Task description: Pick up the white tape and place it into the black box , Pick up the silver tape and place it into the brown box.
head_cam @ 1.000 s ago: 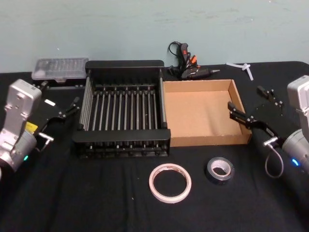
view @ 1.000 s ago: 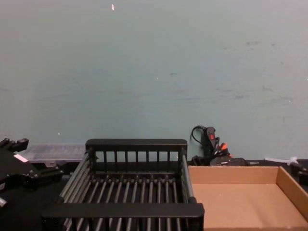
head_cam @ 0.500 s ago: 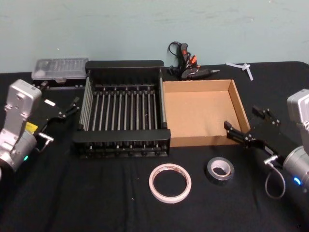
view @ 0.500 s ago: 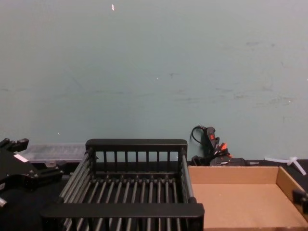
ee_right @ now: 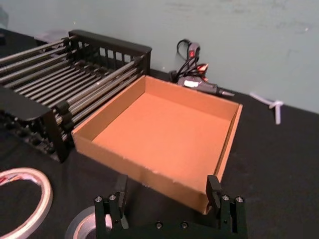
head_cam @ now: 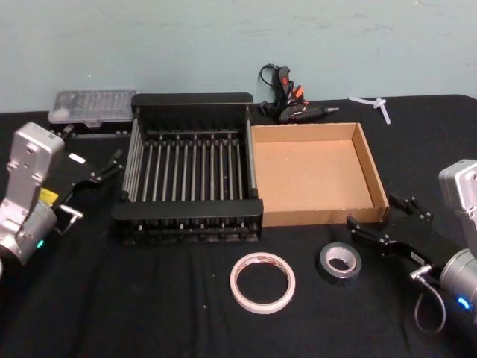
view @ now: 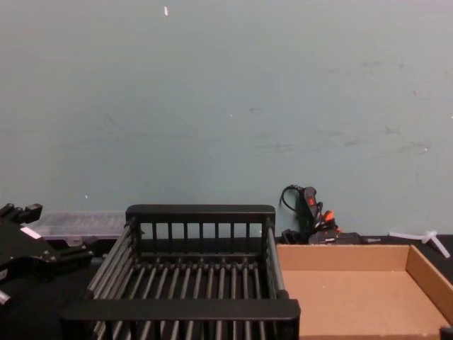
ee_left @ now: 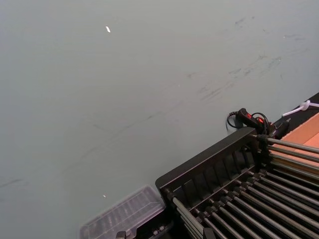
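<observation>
At lower right of the head view, the right gripper (head_cam: 376, 237) is hovering wide open and empty beside the silver tape (head_cam: 340, 262); it should be centring squarely over the roll before descending.

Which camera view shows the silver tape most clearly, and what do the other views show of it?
The head view is best: the whole silver tape lies on the black table, near the open right gripper. The right wrist view catches just its edge beside the white tape.
</observation>
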Controlling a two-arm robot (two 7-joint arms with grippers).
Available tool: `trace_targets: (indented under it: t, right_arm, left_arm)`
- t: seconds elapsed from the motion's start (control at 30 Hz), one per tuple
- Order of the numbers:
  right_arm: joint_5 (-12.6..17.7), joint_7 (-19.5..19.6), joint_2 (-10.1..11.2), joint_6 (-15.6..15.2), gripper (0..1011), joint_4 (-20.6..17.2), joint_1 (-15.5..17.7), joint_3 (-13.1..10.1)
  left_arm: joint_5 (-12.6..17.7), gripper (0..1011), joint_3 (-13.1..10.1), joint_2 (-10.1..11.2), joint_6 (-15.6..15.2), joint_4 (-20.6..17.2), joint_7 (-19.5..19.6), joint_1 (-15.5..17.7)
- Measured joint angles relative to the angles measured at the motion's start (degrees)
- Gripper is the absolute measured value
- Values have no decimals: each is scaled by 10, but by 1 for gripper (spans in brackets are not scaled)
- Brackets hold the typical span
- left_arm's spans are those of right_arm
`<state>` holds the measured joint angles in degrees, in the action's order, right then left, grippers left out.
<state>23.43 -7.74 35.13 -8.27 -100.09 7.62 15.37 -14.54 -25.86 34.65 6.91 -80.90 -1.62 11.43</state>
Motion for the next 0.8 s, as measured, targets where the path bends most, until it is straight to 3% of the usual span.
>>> trace_targets:
  t: [0.37,0.8]
  right_arm:
    - [-8,-15,-3,-49,1002,-12,8,0]
    - [-19,-28,-16,-84,1002,-9,7,-3]
  left_arm:
    - [0,1001,0,0,0,0,0,0]
    - [0,1001,0,0,0,0,0,0]
